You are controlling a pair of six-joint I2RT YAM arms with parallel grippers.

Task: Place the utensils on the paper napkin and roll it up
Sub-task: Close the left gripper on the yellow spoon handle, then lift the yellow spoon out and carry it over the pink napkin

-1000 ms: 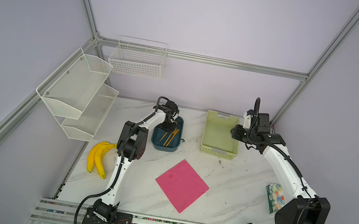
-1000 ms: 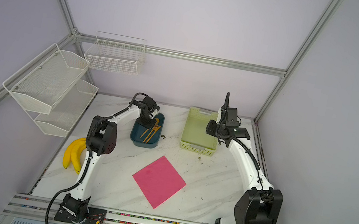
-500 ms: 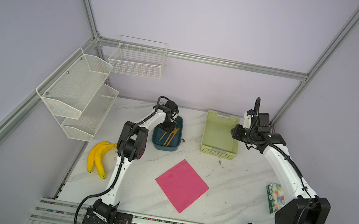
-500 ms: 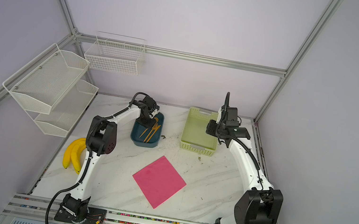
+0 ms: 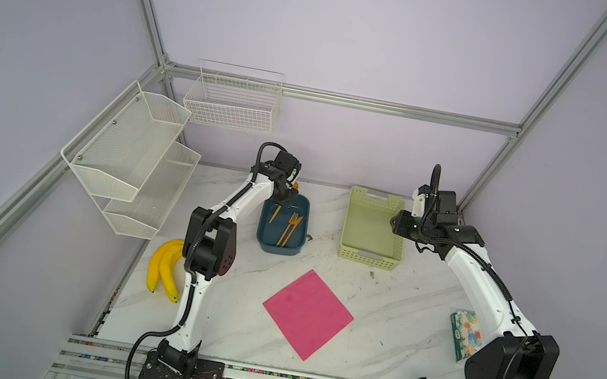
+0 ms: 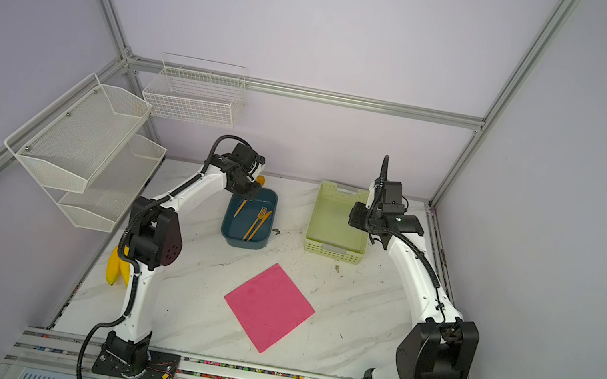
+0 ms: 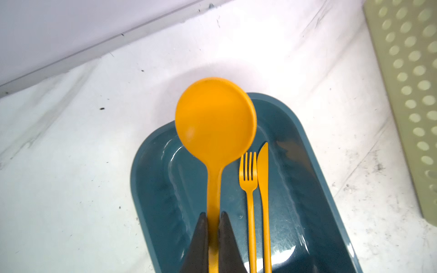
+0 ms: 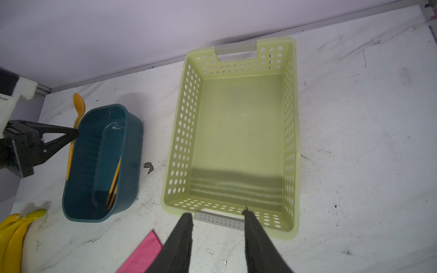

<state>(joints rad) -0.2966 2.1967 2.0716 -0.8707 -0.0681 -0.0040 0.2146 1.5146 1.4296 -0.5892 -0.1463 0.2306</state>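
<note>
White marble tabletop point(image 5: 400, 300) is spread beneath both arms. The spoon point(image 7: 215, 120) is clamped by its handle in the left gripper point(image 7: 212, 216), its bowl ahead of the tips, over the blue tub point(image 7: 307, 165) rim. The fork point(image 7: 248, 170) and knife point(image 7: 263, 165) lie in the tub beside those jaws. The right gripper point(image 8: 217, 215) is held parted and empty, with the paper napkin point(image 5: 307, 312) well apart from both.

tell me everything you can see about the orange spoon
The orange plastic spoon has a wide round bowl and a slim flat handle. The left gripper is shut on that handle. The spoon is tilted, its bowl raised over the end rim of the blue plastic tub, apart from the orange fork and knife lying inside.
</note>
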